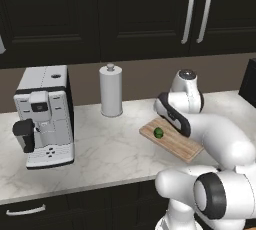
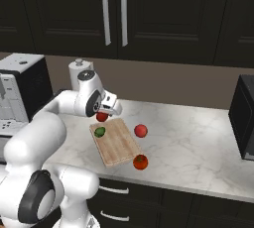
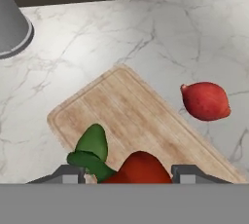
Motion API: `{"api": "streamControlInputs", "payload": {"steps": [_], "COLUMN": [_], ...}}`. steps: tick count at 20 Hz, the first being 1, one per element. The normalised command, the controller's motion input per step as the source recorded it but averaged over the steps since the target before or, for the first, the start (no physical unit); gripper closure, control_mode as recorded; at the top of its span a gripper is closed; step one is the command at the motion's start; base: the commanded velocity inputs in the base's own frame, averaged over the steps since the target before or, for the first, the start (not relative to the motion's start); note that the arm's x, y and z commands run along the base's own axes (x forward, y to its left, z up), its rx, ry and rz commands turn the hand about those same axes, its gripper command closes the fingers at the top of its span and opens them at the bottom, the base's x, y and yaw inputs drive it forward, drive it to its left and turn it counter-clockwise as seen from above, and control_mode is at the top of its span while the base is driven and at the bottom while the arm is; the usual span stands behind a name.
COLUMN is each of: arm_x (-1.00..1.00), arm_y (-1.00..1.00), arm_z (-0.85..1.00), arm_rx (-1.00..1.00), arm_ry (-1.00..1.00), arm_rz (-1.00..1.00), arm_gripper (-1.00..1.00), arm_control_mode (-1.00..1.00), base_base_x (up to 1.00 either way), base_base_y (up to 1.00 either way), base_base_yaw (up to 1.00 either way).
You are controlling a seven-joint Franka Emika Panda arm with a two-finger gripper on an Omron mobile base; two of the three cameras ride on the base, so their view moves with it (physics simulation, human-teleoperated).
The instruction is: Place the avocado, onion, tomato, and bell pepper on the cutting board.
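The avocado (image 2: 99, 132) lies on the cutting board (image 2: 117, 148), near the board's end just below the hand (image 2: 102, 114). The hand is part closed on a red bell pepper (image 3: 139, 168) with a green stem, held above that end. The board lies on a white marbled bench (image 2: 193, 142) under dark cabinets (image 2: 149, 14). A red onion (image 3: 206, 101) sits off the board's long edge beyond the hand, with bare bench around it. No writing is legible.

Dark cabinets (image 1: 125, 14) above marble counter (image 1: 110, 149)
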Motion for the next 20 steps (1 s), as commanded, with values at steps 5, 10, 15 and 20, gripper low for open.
{"api": "streamControlInputs", "payload": {"steps": [5, 10, 15, 20], "arm_x": [0.05, 0.10, 0.21, 0.21], "arm_y": [-0.21, -0.02, 0.00, 0.00], "arm_z": [-0.10, -0.23, -0.25, -0.23], "arm_rx": [0.00, 0.00, 0.00, 0.00], "arm_ry": [0.00, 0.02, 0.05, 0.06], "arm_rz": [0.00, 0.00, 0.00, 0.00], "arm_gripper": [1.00, 1.00, 1.00, 1.00], "arm_control_mode": [-1.00, -1.00, -1.00, -1.00], "base_base_x": [0.00, 0.00, 0.00, 0.00], "base_base_y": [0.00, 0.00, 0.00, 0.00], "base_base_yaw": [0.00, 0.00, 0.00, 0.00]}}
